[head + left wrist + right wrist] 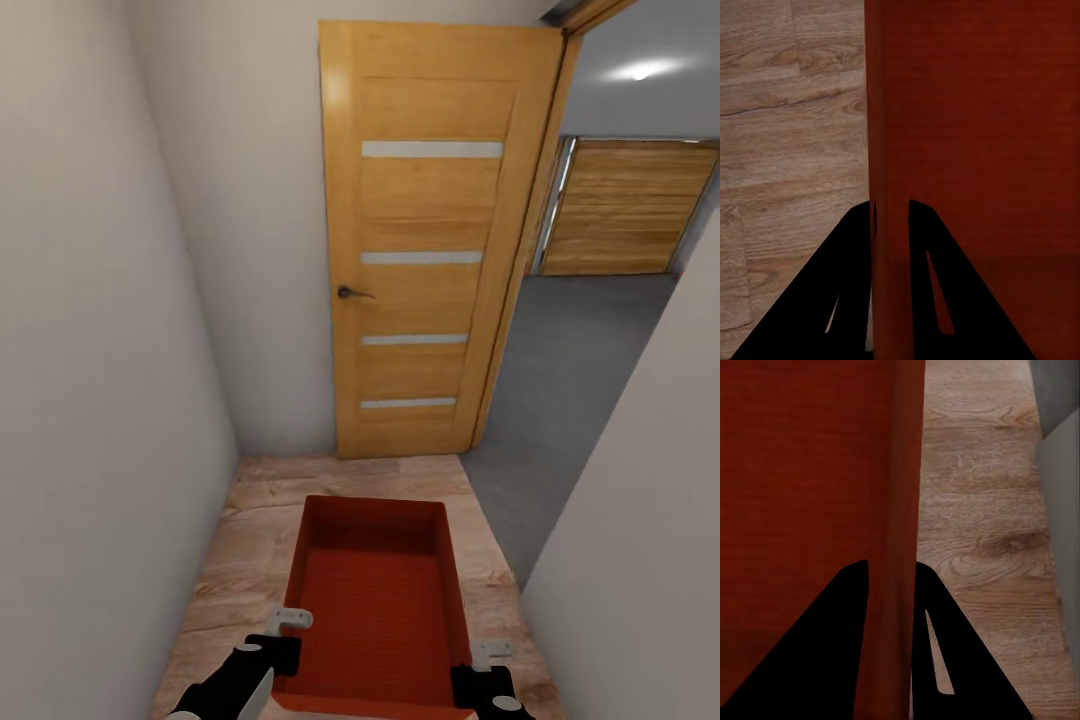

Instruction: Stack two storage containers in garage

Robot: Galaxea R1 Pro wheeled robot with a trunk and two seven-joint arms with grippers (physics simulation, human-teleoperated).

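**Head view: container carried at the doorway**

Storage container (375,610) held over wood-plank floor (255,540), just before the open wooden door (430,250). Left gripper (891,225) clamps its left wall; right gripper (891,585) clamps its right wall. Grey concrete floor (570,350) lies beyond the door.

Light wood-plank floor (250,540) runs down this narrow hallway up to the wooden door (430,250). Past the doorway it switches to grey concrete floor (570,360).
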